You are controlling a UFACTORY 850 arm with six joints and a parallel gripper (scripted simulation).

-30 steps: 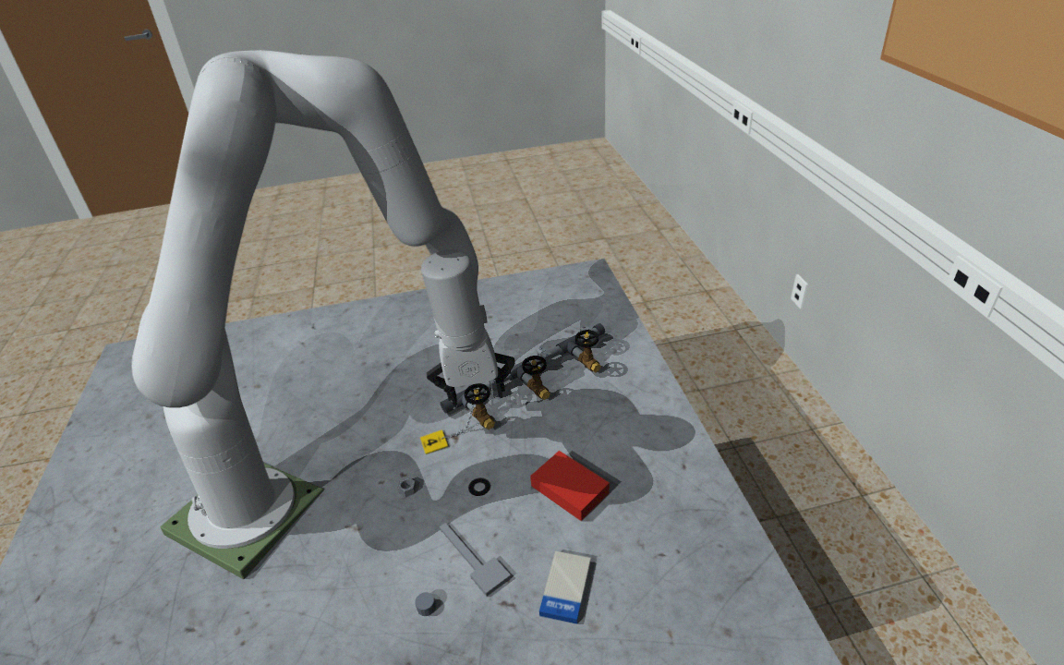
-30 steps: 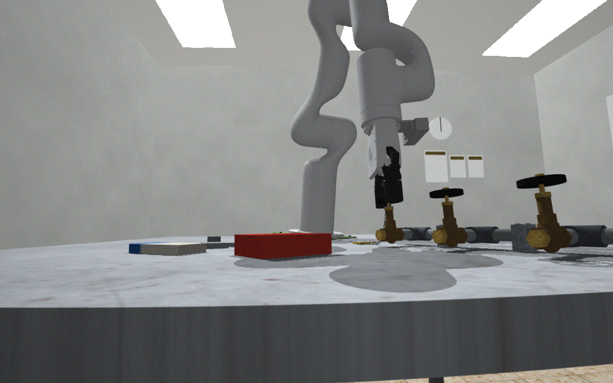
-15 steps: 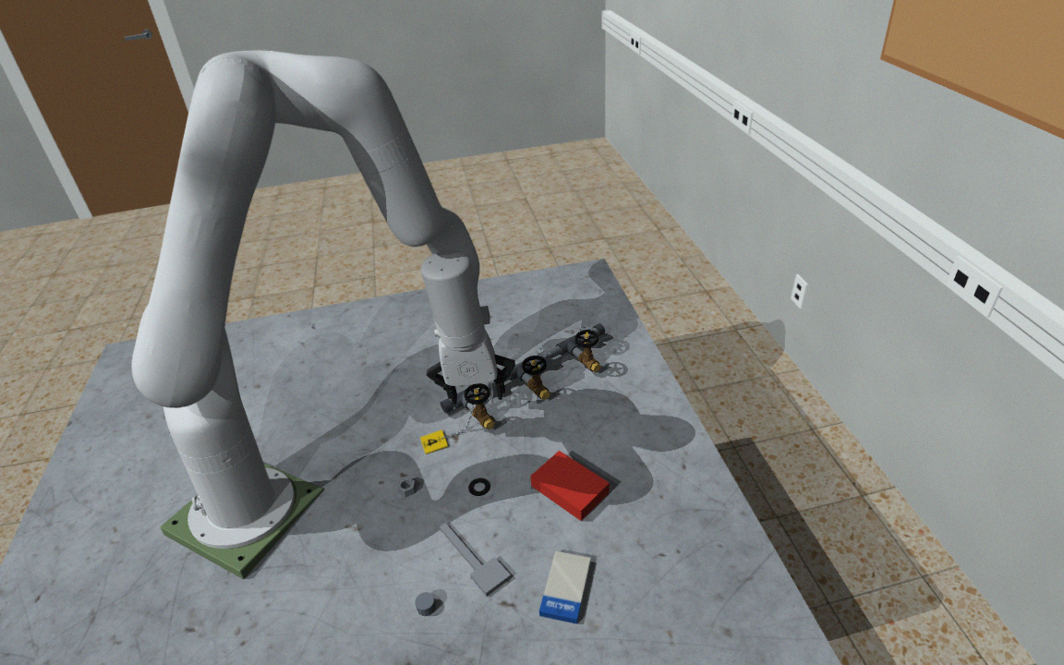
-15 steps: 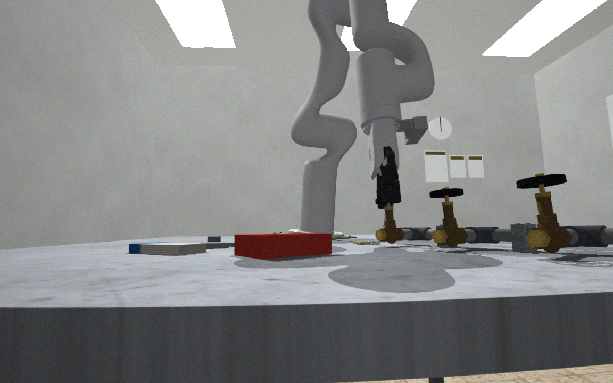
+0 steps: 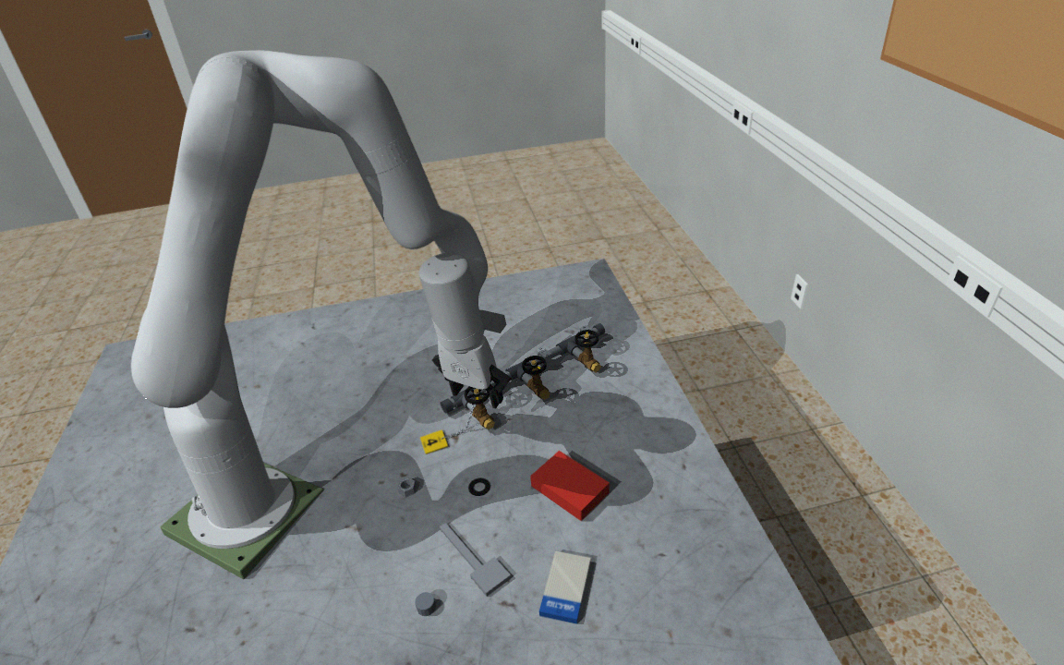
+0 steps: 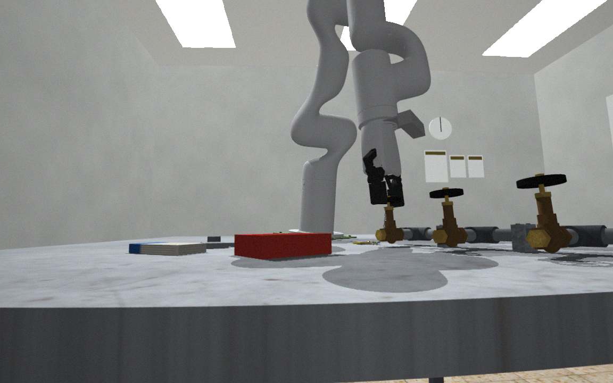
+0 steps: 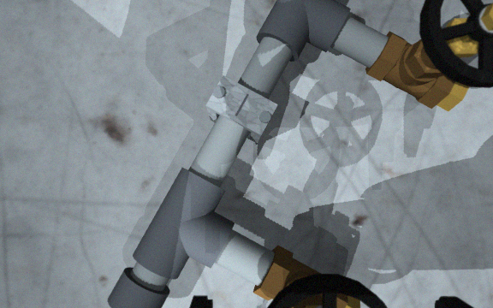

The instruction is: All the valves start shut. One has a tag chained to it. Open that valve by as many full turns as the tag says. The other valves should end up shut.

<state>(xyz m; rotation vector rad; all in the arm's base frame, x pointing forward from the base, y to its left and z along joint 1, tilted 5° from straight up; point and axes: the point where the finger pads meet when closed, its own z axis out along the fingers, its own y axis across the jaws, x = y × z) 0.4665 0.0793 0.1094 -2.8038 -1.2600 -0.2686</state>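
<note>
Three brass valves with black handwheels stand on a grey pipe (image 7: 221,145) at the back of the table. The tagged valve (image 5: 484,416) (image 6: 388,229) is the left one in the top view; a chain joins it to a yellow tag (image 5: 433,441) marked 4. My gripper (image 5: 479,395) (image 6: 384,194) (image 7: 325,302) is open, pointing down, with its fingers on either side of that valve's handwheel (image 7: 315,286). The middle valve (image 5: 534,369) (image 6: 447,223) (image 7: 413,73) and the far valve (image 5: 586,340) (image 6: 542,228) stand apart from the gripper.
A red block (image 5: 569,483) (image 6: 282,244) lies in front of the valves, and a white and blue book (image 5: 566,586) (image 6: 165,248) near the table's front. A black ring (image 5: 479,481), a grey nut (image 5: 408,485), a grey paddle tool (image 5: 477,562) and a grey cylinder (image 5: 429,602) lie nearby.
</note>
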